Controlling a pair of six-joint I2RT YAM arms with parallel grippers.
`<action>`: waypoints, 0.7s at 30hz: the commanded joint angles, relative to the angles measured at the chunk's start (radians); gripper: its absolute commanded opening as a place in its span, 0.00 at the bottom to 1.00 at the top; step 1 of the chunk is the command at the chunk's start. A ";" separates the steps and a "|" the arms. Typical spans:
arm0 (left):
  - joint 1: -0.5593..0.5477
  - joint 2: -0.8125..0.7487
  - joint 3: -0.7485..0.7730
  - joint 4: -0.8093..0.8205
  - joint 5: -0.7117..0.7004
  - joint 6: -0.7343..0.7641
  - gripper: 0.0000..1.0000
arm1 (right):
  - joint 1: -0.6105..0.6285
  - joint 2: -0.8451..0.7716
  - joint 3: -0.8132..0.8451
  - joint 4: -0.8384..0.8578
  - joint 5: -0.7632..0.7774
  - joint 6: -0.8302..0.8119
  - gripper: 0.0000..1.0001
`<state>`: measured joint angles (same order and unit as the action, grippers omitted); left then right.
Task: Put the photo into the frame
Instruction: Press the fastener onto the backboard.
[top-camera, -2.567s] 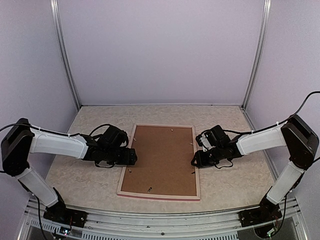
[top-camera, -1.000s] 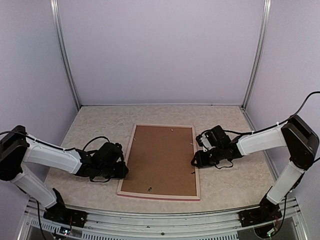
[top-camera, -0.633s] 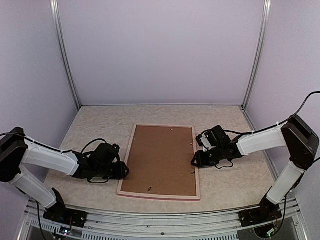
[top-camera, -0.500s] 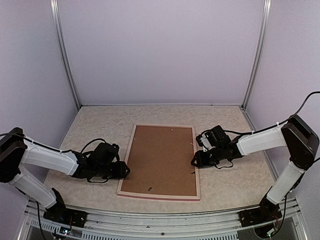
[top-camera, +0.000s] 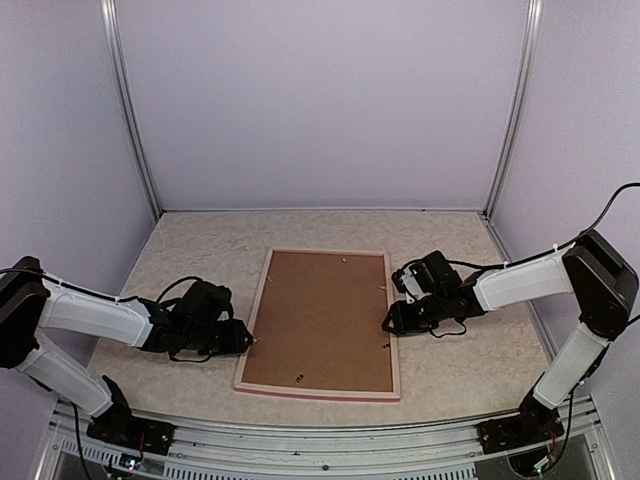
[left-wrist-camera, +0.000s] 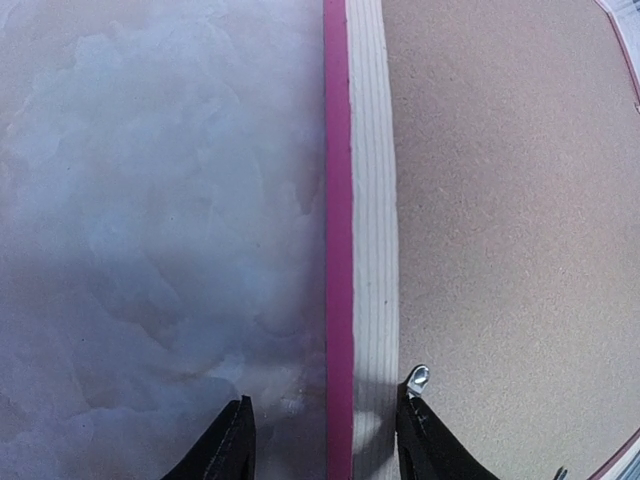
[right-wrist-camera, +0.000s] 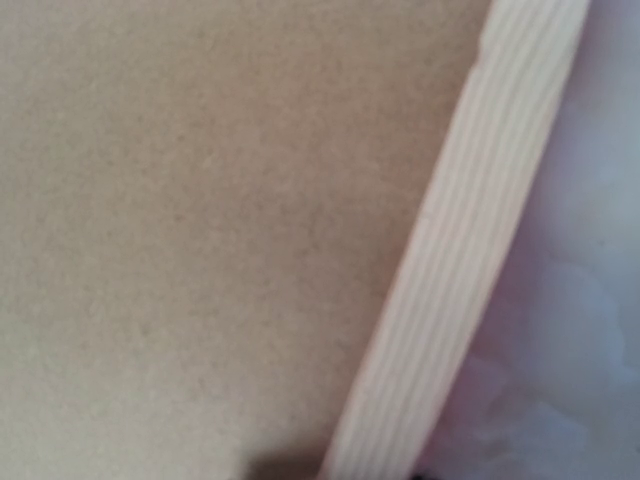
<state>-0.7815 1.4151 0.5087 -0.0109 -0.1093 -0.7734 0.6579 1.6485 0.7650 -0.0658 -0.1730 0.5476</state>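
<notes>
The frame lies face down on the table, pale wood back up and pink side showing. The brown backing board sits inside it. The photo is hidden. My left gripper is open at the frame's left rail. One finger is over the table and the other over the board's edge, beside a small metal tab. My right gripper is low at the frame's right rail. Its fingers barely show, but it is part open.
Small metal tabs sit round the board's edges. The pale marbled table is walled by lilac panels at the left, back and right. A metal rail runs along the near edge.
My left gripper has slid along the frame's left rail toward the near end and lately drawn slightly left. The right arm and the frame have not moved.
</notes>
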 joint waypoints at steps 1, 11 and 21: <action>-0.017 0.037 0.011 -0.039 -0.002 0.022 0.49 | -0.005 -0.007 -0.011 -0.016 -0.023 0.005 0.37; -0.060 0.075 0.052 -0.126 -0.114 0.017 0.38 | -0.005 -0.003 -0.005 -0.019 -0.023 0.001 0.37; -0.078 0.057 0.039 -0.164 -0.164 0.006 0.29 | -0.006 0.004 -0.006 -0.013 -0.025 0.004 0.37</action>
<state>-0.8551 1.4616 0.5659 -0.0540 -0.2188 -0.7631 0.6579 1.6485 0.7650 -0.0658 -0.1745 0.5472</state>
